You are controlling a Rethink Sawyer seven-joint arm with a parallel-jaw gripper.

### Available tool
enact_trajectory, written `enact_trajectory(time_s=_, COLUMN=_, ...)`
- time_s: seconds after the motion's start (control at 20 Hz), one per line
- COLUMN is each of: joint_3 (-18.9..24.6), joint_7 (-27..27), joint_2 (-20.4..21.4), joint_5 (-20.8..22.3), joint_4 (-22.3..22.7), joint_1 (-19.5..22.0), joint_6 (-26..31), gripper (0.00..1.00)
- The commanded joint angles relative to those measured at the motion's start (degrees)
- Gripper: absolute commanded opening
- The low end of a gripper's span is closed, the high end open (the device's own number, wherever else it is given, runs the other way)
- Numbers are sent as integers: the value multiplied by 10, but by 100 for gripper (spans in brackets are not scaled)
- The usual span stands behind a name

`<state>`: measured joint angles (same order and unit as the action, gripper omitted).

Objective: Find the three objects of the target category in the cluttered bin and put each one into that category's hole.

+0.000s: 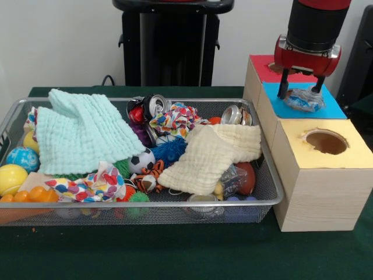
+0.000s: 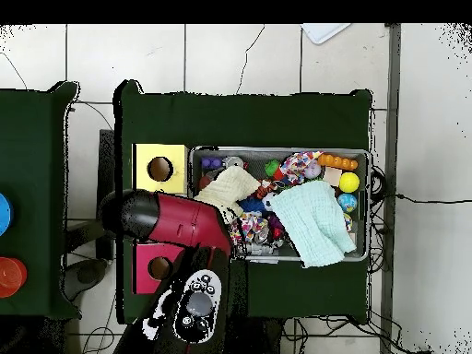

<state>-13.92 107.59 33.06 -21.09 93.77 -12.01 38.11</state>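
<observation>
My gripper (image 1: 301,93) hangs over the blue-surround hole (image 1: 326,108) on the middle wooden box. Its two fingers straddle a crushed clear bottle with a blue label (image 1: 304,100), which sits low on the blue paper and covers the hole. The gripper looks open. The wire mesh bin (image 1: 145,206) lies to the left, full of clutter. A crumpled clear plastic piece (image 1: 232,177) shows by the pale yellow cloth; I cannot tell if it is a bottle. In the overhead view my arm (image 2: 175,219) hides the blue box and the gripper; the bin (image 2: 277,150) shows.
The yellow-surround hole (image 1: 326,142) is nearest the camera and the red-surround box (image 1: 265,65) is behind the blue one. The bin holds a mint cloth (image 1: 87,131), a pale yellow cloth (image 1: 213,154), dented cans (image 1: 157,105), balls and patterned fabric.
</observation>
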Motion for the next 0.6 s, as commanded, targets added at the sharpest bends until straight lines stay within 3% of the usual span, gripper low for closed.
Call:
enact_trajectory(time_s=0.05, joint_3=22, joint_7=117, joint_2=-38, joint_5=4, joint_4=0, joint_1=7, joint_6=17, gripper=100)
enact_trajectory(time_s=0.3, joint_3=15, joint_7=97, joint_2=11, joint_5=12, joint_4=18, joint_1=17, joint_6=68, gripper=100)
enact_trajectory(time_s=0.6, joint_3=4, joint_7=58, joint_2=101, joint_5=28, joint_4=10, joint_1=47, joint_6=193, gripper=100)
